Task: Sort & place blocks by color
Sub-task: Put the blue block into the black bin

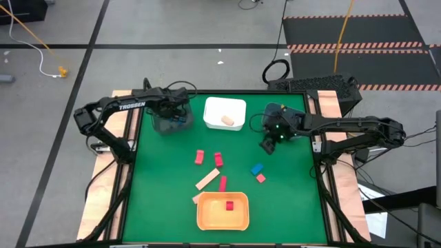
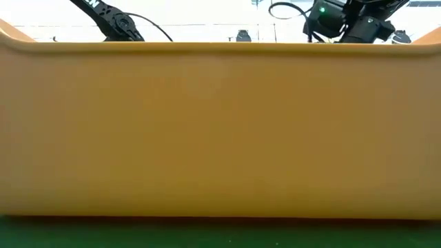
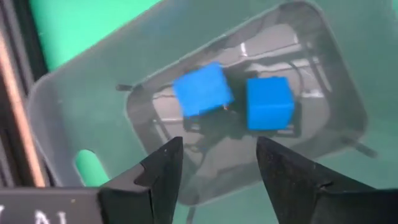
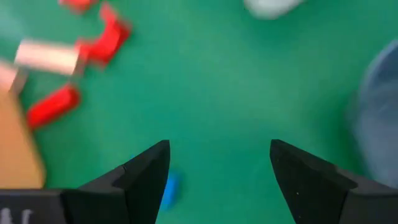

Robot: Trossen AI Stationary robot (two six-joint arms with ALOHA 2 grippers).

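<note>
Loose wooden blocks lie on the green table mat (image 1: 289, 200), centre to lower centre of the high view: a small red block (image 1: 199, 157) and a red arch-like piece (image 1: 218, 159) side by side, a pale tan bar (image 1: 207, 180) lying at a slant below them, a red bar (image 1: 222, 183) just beside its right end, and to the right a blue block (image 1: 257, 168) with a small pink-red cube (image 1: 261, 178) just beside it.

Already sorted: 2 blue cubes (image 3: 205, 89) (image 3: 268, 102) sit in the clear grey plastic bin (image 1: 165, 124) at upper left. 1 tan piece (image 1: 227, 120) lies in the white plastic bin (image 1: 208, 114) at upper centre. A red cube (image 1: 229, 205) rests in the orange plastic bin (image 1: 207, 219) at lower centre. The low view is blocked by that orange wall.

The left gripper (image 3: 217, 158) hangs over the grey bin, fingers spread, holding nothing; judged a blue drop-off just completed.

The right gripper (image 4: 217, 171) hovers above bare mat at right of centre, fingers apart and empty. The blue block shows near its left finger (image 4: 146, 171).

Step in hand, as judged: right arm approaching the blue block. Next move calls for centring over that block, descending, and closing without catching the pink-red cube beside it.
</note>
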